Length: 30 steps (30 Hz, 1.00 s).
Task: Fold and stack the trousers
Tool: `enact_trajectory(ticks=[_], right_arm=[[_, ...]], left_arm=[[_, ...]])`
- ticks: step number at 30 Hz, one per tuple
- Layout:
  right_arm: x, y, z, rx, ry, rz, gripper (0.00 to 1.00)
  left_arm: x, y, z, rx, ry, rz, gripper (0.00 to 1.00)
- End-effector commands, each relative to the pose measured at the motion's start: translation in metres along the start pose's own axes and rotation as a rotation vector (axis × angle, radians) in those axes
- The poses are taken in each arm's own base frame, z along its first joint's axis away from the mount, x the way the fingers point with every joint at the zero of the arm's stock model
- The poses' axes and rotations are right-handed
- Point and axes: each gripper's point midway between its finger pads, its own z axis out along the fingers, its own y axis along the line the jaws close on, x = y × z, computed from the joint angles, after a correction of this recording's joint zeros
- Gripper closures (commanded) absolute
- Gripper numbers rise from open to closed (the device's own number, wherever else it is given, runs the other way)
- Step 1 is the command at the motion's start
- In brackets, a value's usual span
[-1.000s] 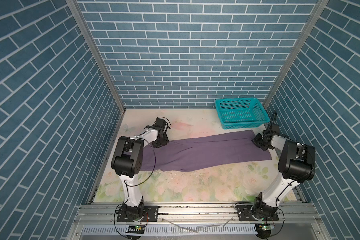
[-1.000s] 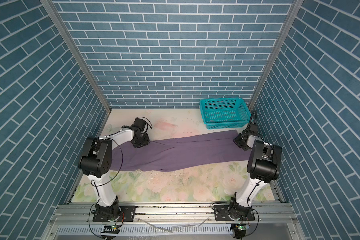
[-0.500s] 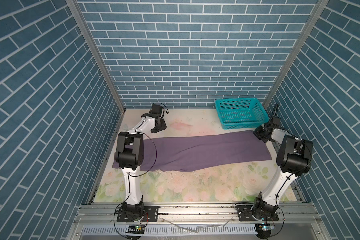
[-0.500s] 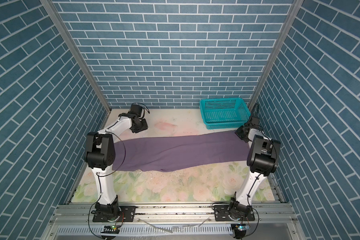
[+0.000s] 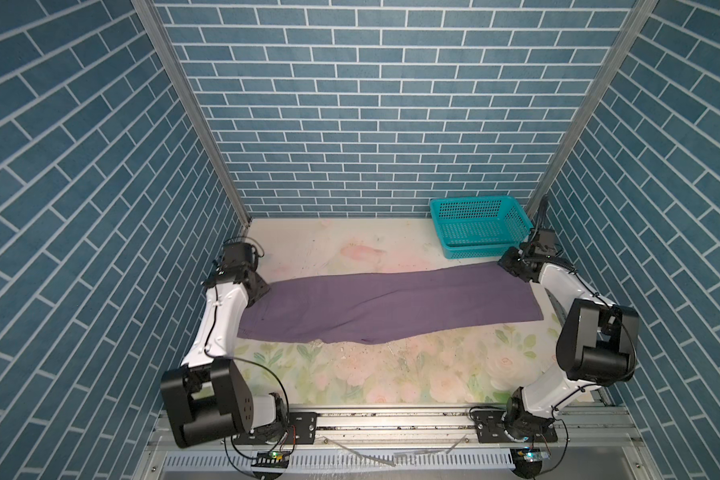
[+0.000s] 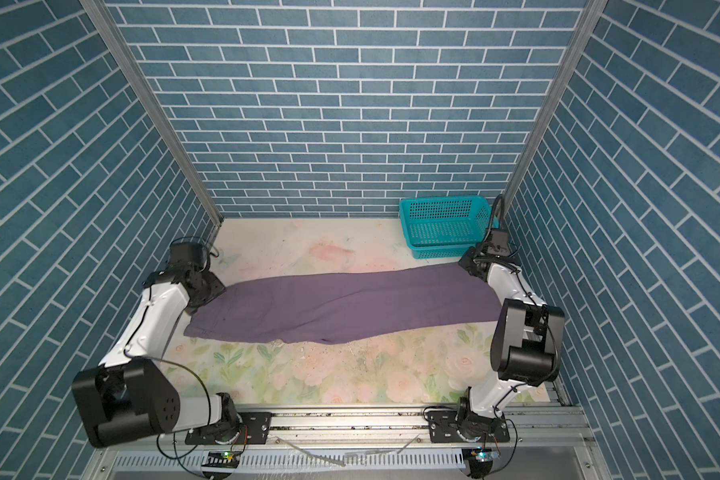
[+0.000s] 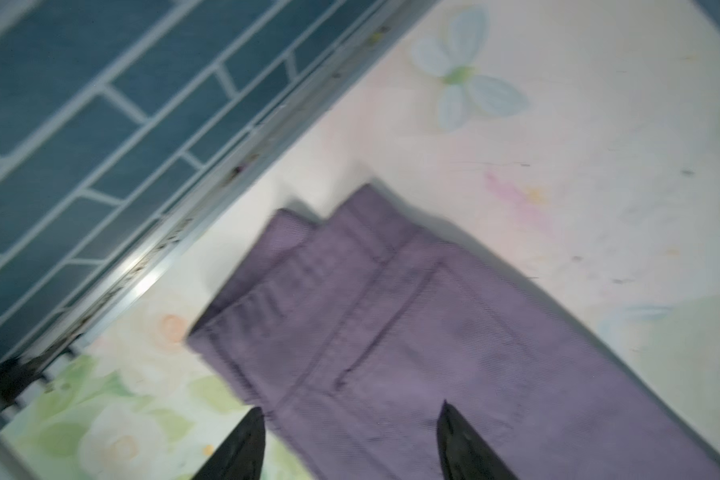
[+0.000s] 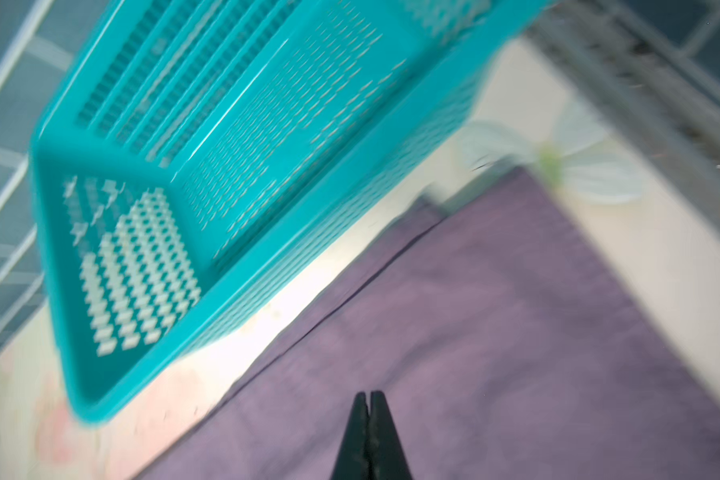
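Trousers [image 5: 385,301] lay flat across the middle of the floral surface [image 5: 391,374]. In both top views they ran left to right, waistband end at the left, leg ends at the right.

Bottom of frame, nearest: metal rail [image 5: 391,419] carrying both arm bases. Above it was a band of bare surface, then the near edge of the cloth, which was uneven and sagged lowest at centre.

Left end effector [image 7: 352,407]: fingers spread wide with nothing between them, poised over the waistband end. The left wrist view was blurred, but seam lines and two offset waistband layers were readable. In a top view the left end effector [image 5: 255,286] sat at the far-left corner of the cloth.

Right end effector [image 8: 368,395]: fingers pressed together, no cloth seen between them, over the leg end. They were clear of the fabric.

Farther back, upper right of the surface: teal perforated basket [image 5: 481,249], just beyond the leg ends. The right wrist view showed a strip of surface between basket and cloth.

Behind everything stood the blue brick wall [image 5: 371,124].
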Motion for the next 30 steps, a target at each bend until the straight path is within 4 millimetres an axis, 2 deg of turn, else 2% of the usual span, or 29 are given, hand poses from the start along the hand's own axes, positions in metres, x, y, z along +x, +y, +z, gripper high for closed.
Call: enact_trajectory(ticks=[1,5,7,9,13,17,21,25,30], right_arm=[[0.052,0.013,0.006,0.053,0.112,-0.159,1.0],[0.071,0.036,0.009,0.008,0.148,-0.196,1.0],[0.072,0.04,0.008,0.0,0.143,-0.197,1.0],[0.072,0.043,0.009,-0.017,0.146,-0.2,1.0],[0.075,0.046,0.013,-0.026,0.178,-0.217,1.0],[0.08,0.044,0.017,-0.022,0.201,-0.215,1.0],[0.084,0.043,0.021,-0.017,0.23,-0.201,1.0],[0.084,0.044,0.019,-0.008,0.247,-0.19,1.0],[0.079,0.051,0.015,-0.001,0.25,-0.169,1.0]], left_arm=[[0.009,0.032,0.009,-0.057,0.053,-0.079,0.34],[0.018,0.044,0.022,-0.087,0.105,-0.104,0.49],[0.021,0.053,0.028,-0.11,0.126,-0.141,0.5],[0.015,0.051,0.033,-0.079,0.114,-0.193,0.49],[-0.012,0.025,0.046,0.024,0.083,-0.227,0.46],[-0.035,-0.007,0.074,0.118,0.117,-0.231,0.5],[-0.055,-0.024,0.099,0.135,0.132,-0.241,0.4],[-0.064,-0.041,0.12,0.151,0.135,-0.224,0.39],[-0.06,-0.064,0.151,0.146,0.158,-0.173,0.43]])
